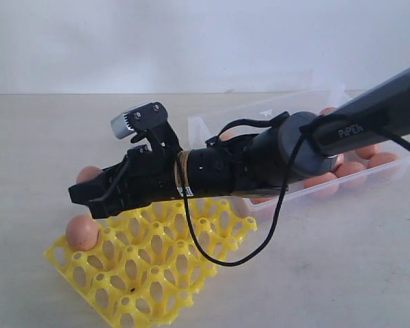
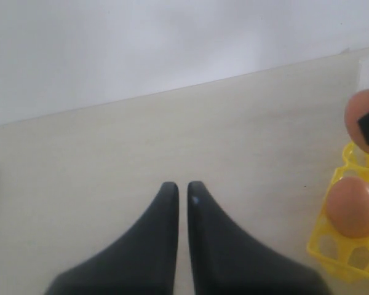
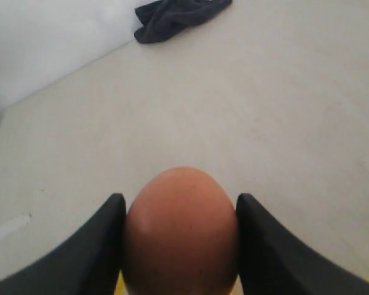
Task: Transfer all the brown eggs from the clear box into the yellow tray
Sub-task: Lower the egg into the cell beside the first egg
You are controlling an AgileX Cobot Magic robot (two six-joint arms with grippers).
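Item: brown egg, one, clamped across its waist by my right gripper, held above the edge of the yellow tray. A second egg sits in a corner cup. Other eggs lie in the clear box. I judge the egg light, smooth and brittle: grip the widest girth, gently. Left gripper: fingers together, empty.

I see my right arm stretched low leftward, right gripper clamped around a brown egg, left gripper seemingly closed.
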